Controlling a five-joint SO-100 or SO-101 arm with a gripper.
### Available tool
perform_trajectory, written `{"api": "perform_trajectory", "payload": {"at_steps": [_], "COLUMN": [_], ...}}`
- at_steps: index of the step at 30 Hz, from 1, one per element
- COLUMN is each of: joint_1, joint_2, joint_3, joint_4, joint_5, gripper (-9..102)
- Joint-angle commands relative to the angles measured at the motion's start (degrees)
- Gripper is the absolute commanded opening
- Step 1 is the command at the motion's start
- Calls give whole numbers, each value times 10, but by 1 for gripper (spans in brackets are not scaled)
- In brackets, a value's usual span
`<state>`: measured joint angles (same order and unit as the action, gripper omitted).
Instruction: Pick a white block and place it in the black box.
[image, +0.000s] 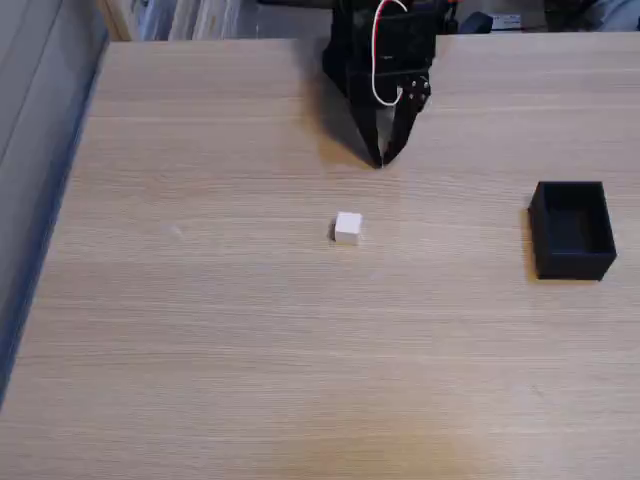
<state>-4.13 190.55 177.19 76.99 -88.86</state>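
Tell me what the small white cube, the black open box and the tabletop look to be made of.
Small white cube: probably plastic or painted wood; plain, matte, sharp-edged. Black open rectangular box: likely plastic, perhaps printed; thin walls, matte, no glare. Light tabletop: wood or wood-look laminate; long grain lines, soft sheen.

looks like an office or study room: a pale wood-grain desk (250, 350), a grey wall panel (40, 100) on the left, and stacked papers or binders (190, 18) behind the far edge.
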Motion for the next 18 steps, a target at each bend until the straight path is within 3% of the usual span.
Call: {"api": "perform_trajectory", "payload": {"at_steps": [1,18], "joint_1": [11,29], "joint_2": [4,4], "joint_3": [9,9], "joint_4": [0,1], "joint_5": [-11,-19], "gripper": [0,0]}}
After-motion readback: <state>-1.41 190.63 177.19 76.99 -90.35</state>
